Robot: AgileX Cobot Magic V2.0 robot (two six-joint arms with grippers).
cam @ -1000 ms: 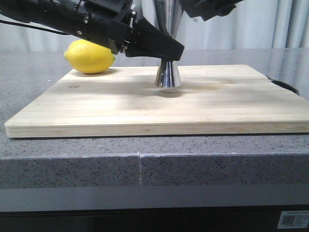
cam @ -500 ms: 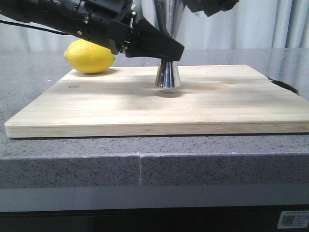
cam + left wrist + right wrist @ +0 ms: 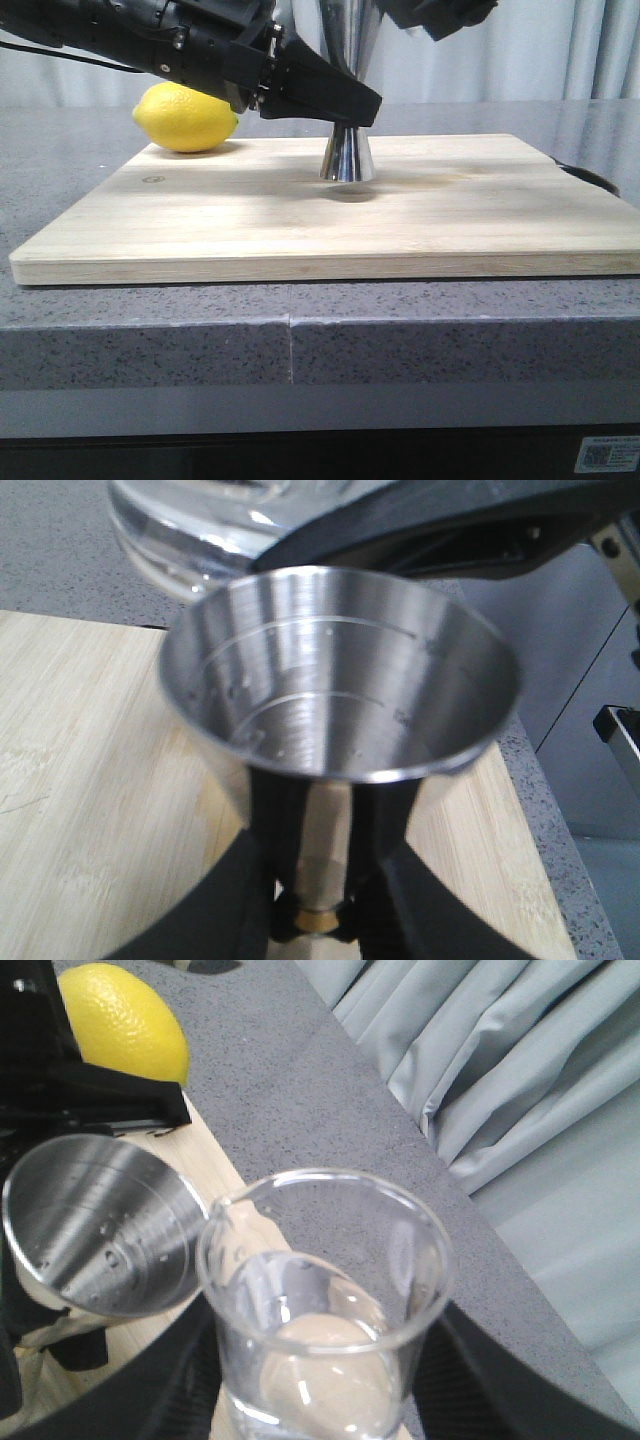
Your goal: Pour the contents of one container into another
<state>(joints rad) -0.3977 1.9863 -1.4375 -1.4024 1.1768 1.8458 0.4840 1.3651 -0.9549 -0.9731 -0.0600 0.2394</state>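
The steel jigger [image 3: 347,152] stands upright on the wooden board [image 3: 300,215]. My left gripper [image 3: 352,104] is shut on its narrow gold-tinted waist [image 3: 318,912], a black finger on each side. Inside its open top cup [image 3: 340,680] I see only a few droplets on the wall. My right gripper [image 3: 320,1385] is shut on the clear glass beaker [image 3: 325,1290], held in the air and tilted. Its pouring lip sits just at the jigger's rim [image 3: 195,1215]. Some clear liquid lies in the beaker's bottom. In the front view the beaker is out of frame.
A yellow lemon [image 3: 185,117] lies at the board's back left corner, behind my left arm. The board rests on a grey speckled counter [image 3: 150,340]. A dark object [image 3: 590,178] shows at the board's right edge. Grey curtains hang behind.
The right gripper shifted slightly at the top of the front view. The left gripper, jigger and lemon have not moved.
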